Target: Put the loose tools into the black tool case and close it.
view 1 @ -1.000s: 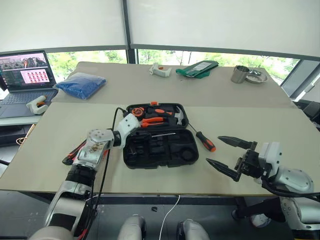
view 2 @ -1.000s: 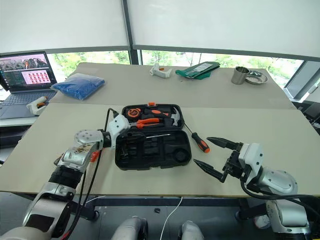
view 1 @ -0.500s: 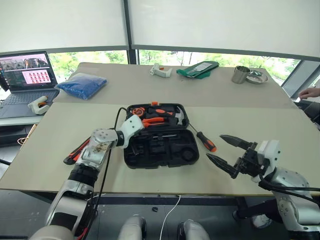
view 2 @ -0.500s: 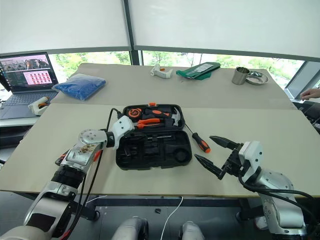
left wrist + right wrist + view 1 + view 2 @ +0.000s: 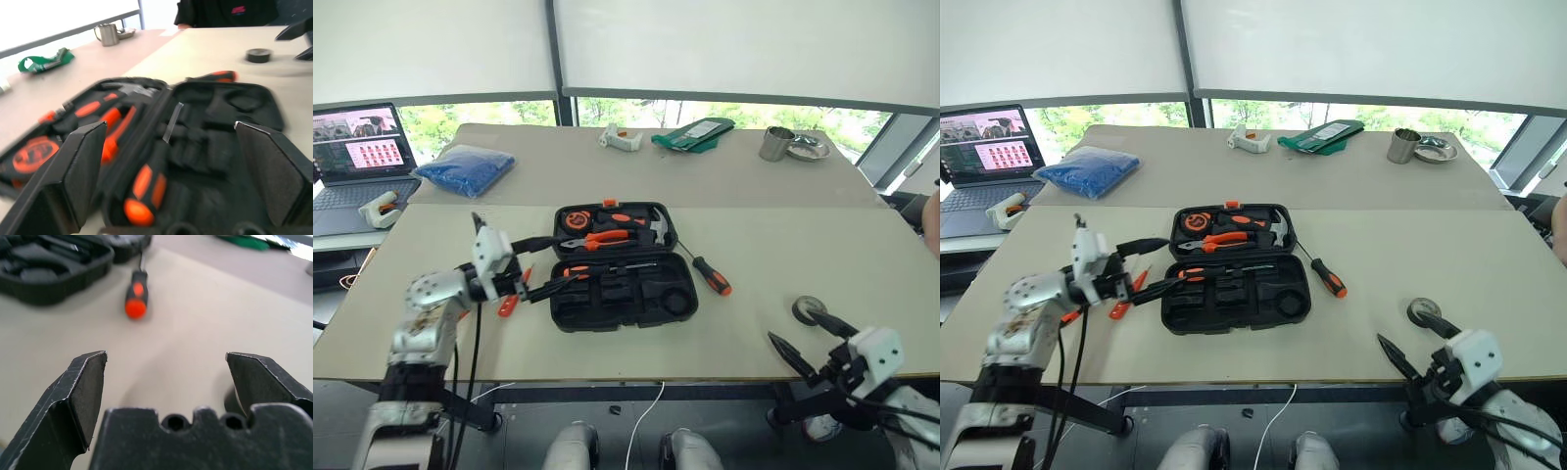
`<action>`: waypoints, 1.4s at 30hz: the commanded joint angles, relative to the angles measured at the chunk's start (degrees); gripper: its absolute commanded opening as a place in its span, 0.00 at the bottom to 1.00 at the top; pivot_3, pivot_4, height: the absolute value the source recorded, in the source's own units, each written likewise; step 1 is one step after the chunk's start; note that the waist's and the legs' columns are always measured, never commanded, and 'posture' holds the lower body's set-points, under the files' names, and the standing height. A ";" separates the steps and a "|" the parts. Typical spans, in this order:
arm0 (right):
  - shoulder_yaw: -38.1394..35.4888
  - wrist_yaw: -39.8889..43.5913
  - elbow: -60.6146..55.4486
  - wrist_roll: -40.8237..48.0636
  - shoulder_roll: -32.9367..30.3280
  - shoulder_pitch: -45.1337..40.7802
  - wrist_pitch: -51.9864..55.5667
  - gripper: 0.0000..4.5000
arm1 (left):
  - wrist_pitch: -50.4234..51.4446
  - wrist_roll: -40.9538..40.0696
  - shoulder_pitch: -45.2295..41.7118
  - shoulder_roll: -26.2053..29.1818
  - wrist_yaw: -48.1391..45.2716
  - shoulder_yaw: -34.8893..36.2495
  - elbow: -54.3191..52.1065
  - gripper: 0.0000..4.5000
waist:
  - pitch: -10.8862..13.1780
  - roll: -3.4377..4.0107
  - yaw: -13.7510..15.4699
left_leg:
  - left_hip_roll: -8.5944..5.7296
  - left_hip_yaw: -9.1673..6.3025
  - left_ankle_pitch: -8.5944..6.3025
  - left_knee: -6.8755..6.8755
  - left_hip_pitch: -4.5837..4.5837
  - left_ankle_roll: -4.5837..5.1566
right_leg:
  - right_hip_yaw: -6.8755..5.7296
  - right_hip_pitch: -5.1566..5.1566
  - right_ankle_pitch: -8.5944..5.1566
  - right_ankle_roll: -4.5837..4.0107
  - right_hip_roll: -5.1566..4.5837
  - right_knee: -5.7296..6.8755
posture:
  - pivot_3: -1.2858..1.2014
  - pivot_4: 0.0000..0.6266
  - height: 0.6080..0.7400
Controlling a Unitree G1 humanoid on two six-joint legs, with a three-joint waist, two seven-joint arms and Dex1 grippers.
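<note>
The black tool case (image 5: 680, 294) lies open mid-table, with pliers, a hammer and a tape measure in its far half. One black-and-orange screwdriver (image 5: 597, 269) rests in the near half; its handle (image 5: 144, 188) is close before my left gripper (image 5: 546, 264). That gripper is open and empty, just left of the case. A second screwdriver (image 5: 707, 272) lies on the table right of the case. The grey tape roll (image 5: 808, 310) sits near the front right edge, beside my open right gripper (image 5: 793, 328). An orange tool (image 5: 1123, 299) lies partly hidden under my left arm.
At the back are a blue bag (image 5: 470, 166), a white object (image 5: 620, 139), a green item (image 5: 695, 134) and a metal cup (image 5: 773, 144) with a small dish. A laptop (image 5: 362, 157) stands far left. A person (image 5: 220, 10) is at the table's right side.
My left gripper opened and drew back left from the case, leaving a screwdriver in the near half. My right arm dropped down and to the right, toward the table's front edge.
</note>
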 commanded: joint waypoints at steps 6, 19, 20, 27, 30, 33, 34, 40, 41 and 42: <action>-0.75 -2.70 -9.72 6.68 -3.50 -5.72 14.92 1.00 | 7.11 -7.03 8.21 3.84 0.94 4.42 -14.72 0.96 | -0.03 0.24 -0.68 | -0.02 0.02 -0.04 -0.01 0.04 -0.06 | 0.31 0.00 -0.01 -0.02 -0.03 -0.02 | 0.52 0.24 1.00; 22.55 -4.91 -1.15 3.61 -11.62 -43.27 50.46 1.00 | 2.30 -5.79 10.41 2.50 -2.38 2.65 -13.68 0.96 | -0.01 0.28 -0.22 | -0.18 0.14 0.11 -0.08 -0.15 0.45 | 0.52 -0.25 -0.03 -0.02 0.11 -0.09 | 0.52 0.24 1.00; 24.40 -5.02 0.36 2.87 -10.73 -45.63 51.39 1.00 | 2.39 -5.74 10.96 2.94 -2.58 2.76 -14.22 0.96 | -0.01 0.28 -0.26 | -0.18 0.15 0.13 -0.07 -0.21 0.58 | 0.52 -0.26 -0.03 -0.01 0.10 -0.12 | 0.52 0.24 1.00; 29.97 -4.95 6.17 -0.15 -6.85 -51.37 54.90 0.60 | 4.71 -7.06 13.31 3.86 -2.38 2.93 -16.86 1.00 | 0.00 0.27 -0.79 | -0.10 0.30 0.08 -0.06 -0.21 0.65 | 0.63 -0.38 0.19 0.39 0.17 -0.09 | 0.52 0.24 1.00; 30.21 -4.95 7.83 -1.06 -6.10 -52.00 54.97 0.37 | 5.10 -7.08 13.41 3.85 -2.21 2.96 -17.23 1.00 | 0.00 0.27 -0.70 | -0.13 0.31 0.09 -0.06 -0.22 0.64 | 0.63 -0.38 0.17 0.40 0.14 -0.09 | 0.52 0.24 1.00; 28.93 -6.06 7.80 -1.98 -5.35 -51.77 53.67 0.24 | 5.54 -7.26 13.64 4.08 -2.11 3.03 -17.68 1.00 | 0.00 0.27 -0.85 | -0.11 0.38 0.06 -0.04 -0.21 0.60 | 0.68 -0.40 0.15 0.30 0.13 -0.11 | 0.52 0.24 1.00; 28.20 -6.55 7.48 -2.30 -5.43 -51.29 53.18 0.24 | 5.75 -7.39 13.78 4.13 -2.11 3.02 -17.87 1.00 | 0.00 0.27 -0.97 | -0.09 0.39 0.04 -0.04 -0.20 0.56 | 0.68 -0.40 0.15 0.30 0.14 -0.09 | 0.52 0.24 1.00; 21.63 -8.13 2.28 -3.60 -7.78 -46.99 44.86 0.24 | 7.15 -8.56 13.11 2.87 0.62 3.93 -19.47 1.00 | 0.00 0.27 -0.72 | -0.10 0.51 0.08 -0.06 -0.28 0.64 | 0.80 -0.59 0.25 0.48 0.16 -0.01 | 0.52 0.24 1.00; 21.41 -6.89 1.38 -3.90 -8.43 -46.49 41.68 0.24 | 7.32 -8.75 13.04 2.64 1.33 4.30 -19.60 1.00 | 0.01 0.27 -0.71 | -0.12 0.53 0.08 -0.06 -0.31 0.64 | 0.83 -0.61 0.26 0.49 0.16 -0.02 | 0.52 0.24 1.00; 22.35 -3.91 0.82 -4.52 -9.35 -46.85 36.02 0.24 | 7.10 -8.58 13.35 2.60 1.83 4.79 -19.57 1.00 | 0.01 0.27 -0.74 | -0.13 0.57 0.08 -0.06 -0.31 0.64 | 0.88 -0.64 0.26 0.51 0.15 -0.02 | 0.52 0.24 1.00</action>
